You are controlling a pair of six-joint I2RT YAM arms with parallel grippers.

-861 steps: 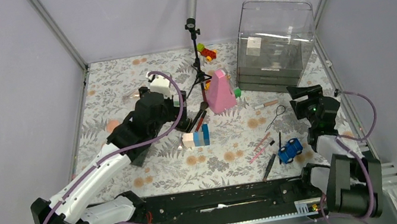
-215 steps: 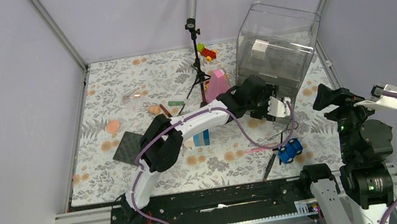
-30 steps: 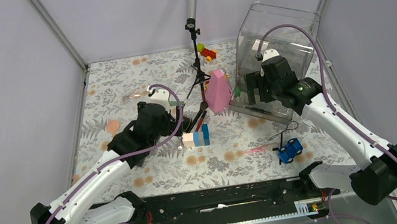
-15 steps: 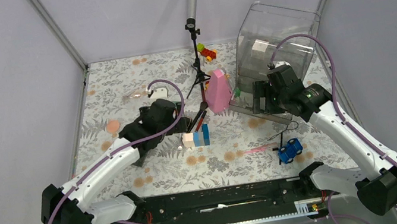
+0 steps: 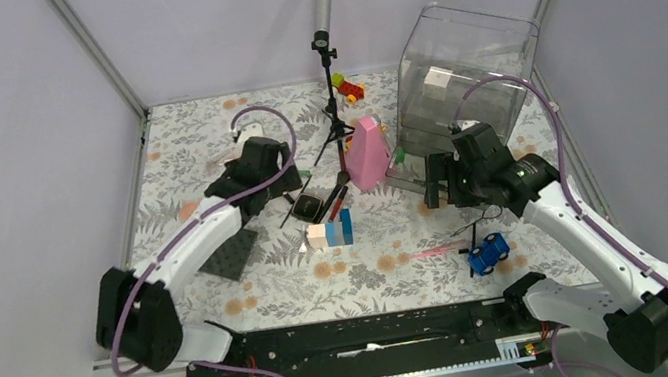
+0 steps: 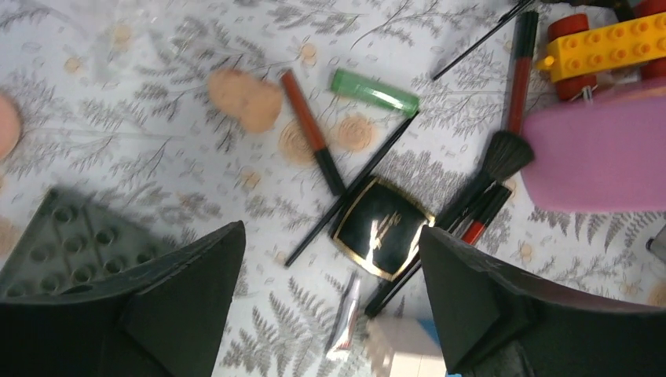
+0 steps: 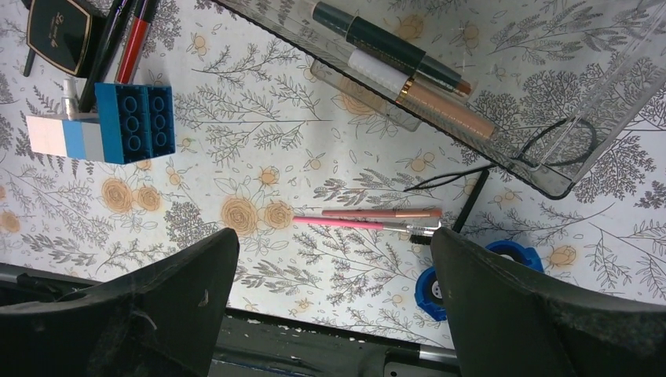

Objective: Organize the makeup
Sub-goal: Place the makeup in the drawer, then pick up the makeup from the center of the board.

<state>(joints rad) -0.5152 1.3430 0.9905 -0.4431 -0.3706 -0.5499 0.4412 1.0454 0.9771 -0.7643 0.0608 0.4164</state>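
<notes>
My left gripper (image 6: 330, 232) (image 5: 294, 187) hangs open over the makeup cluster, with the black square compact (image 6: 382, 226) (image 5: 313, 207) just beyond its tips. Around the compact lie a peach sponge (image 6: 245, 99), a red-brown pencil (image 6: 312, 129), a green tube (image 6: 374, 91), a thin black stick (image 6: 353, 188) and a black brush (image 6: 503, 157). My right gripper (image 7: 331, 234) (image 5: 442, 190) is open and empty above a pink brush (image 7: 353, 225) and a brown pencil (image 7: 381, 213). The pulled-out clear drawer (image 7: 550, 184) holds a dark tube (image 7: 400, 49) and a white-gold tube (image 7: 424, 98).
The pink cone (image 5: 369, 153) and microphone stand (image 5: 332, 98) rise beside the cluster. Blue-white blocks (image 5: 330, 232) sit near the compact. A blue toy car (image 5: 488, 252) lies front right. The clear organizer (image 5: 464, 77) stands at the back right, and a dark studded square (image 5: 230, 250) lies left.
The left arm has lowered its gripper over the compact. The right gripper has drawn back from the drawer toward the near side.
</notes>
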